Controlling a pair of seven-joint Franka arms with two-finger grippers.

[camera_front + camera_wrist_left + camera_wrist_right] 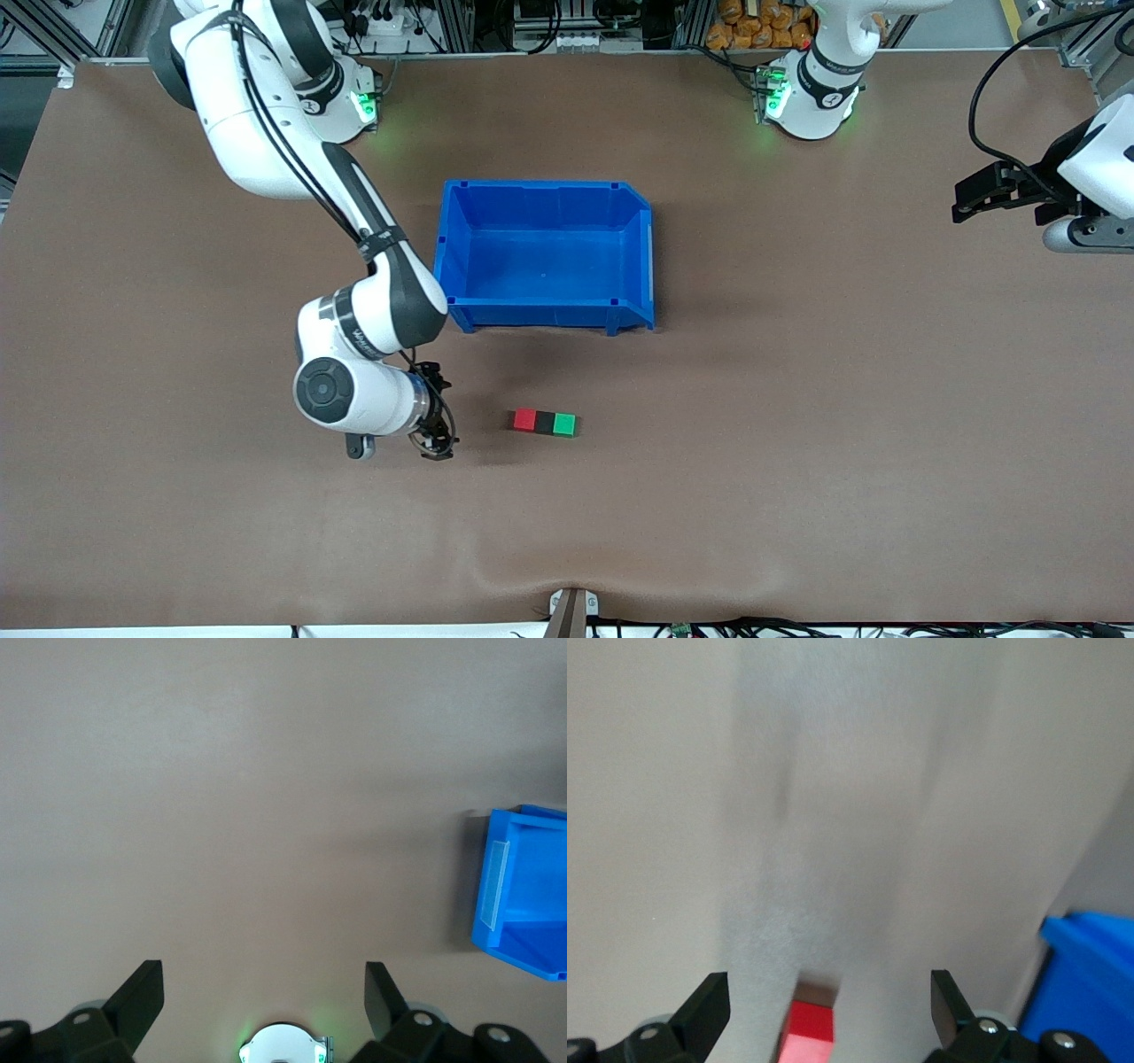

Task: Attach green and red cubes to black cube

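Observation:
The red cube (pixel 524 419), the black cube (pixel 544 422) and the green cube (pixel 564 424) lie touching in one row on the brown table, nearer to the front camera than the blue bin. The black cube is in the middle. My right gripper (pixel 437 416) is open and empty, low over the table beside the red end of the row, a little apart from it. The right wrist view shows the red cube (pixel 808 1032) between its spread fingers (pixel 709 1001). My left gripper (pixel 966 199) is open and empty and waits over the left arm's end of the table.
The blue bin (pixel 545 186) stands empty mid-table, farther from the front camera than the cubes. Its wall also shows in the left wrist view (pixel 523 895) and the right wrist view (pixel 1090 983). The left arm's lit base shows between the left gripper's (pixel 264 992) fingers.

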